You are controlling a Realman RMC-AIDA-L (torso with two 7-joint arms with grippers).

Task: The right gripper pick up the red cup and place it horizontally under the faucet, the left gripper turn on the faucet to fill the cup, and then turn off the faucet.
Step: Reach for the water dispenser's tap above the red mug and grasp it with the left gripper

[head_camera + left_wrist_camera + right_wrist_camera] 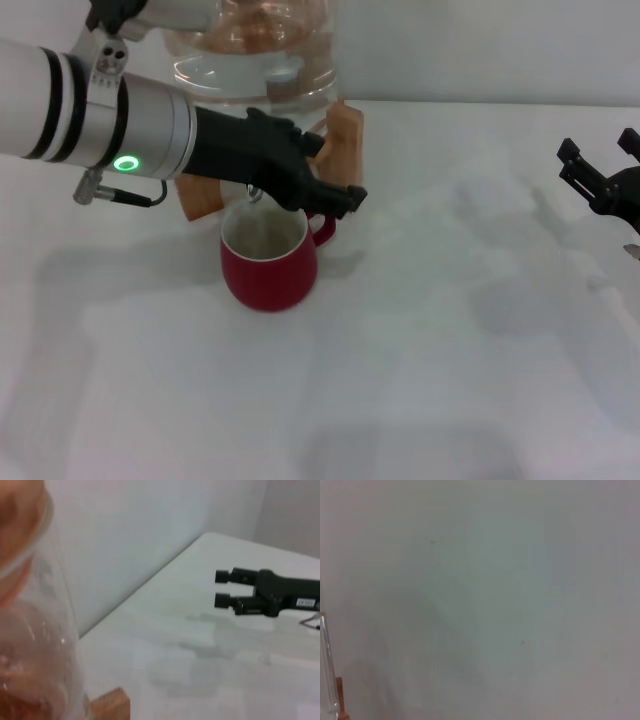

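Starting at our left, the left gripper [335,197] reaches across in front of the clear water jug [250,50], its black claw directly over the rim of the red cup [268,258]. The faucet [254,192] is almost wholly hidden beneath the claw; only a glint of chrome shows just under it, above the cup's cream inside. The fingers are apart, not closed on the lever. The wooden stand [345,140] shows just behind and beside the claw.

The cup stands upright on the white table [450,380], right below the claw, its handle turned toward the fingertips and several centimetres below them. We cannot make out whether water is in it.

We judge the step in hand to be working the lever. To do it well, we should keep the wrist level and press only along the lever's travel, so the claw neither drags the jug in its stand nor dips onto the cup's rim or handle. The cup should stay centred under the spout.

Far off to the right of the working hand, the right gripper [598,172] sits parked near the table's edge, fingers apart and empty.
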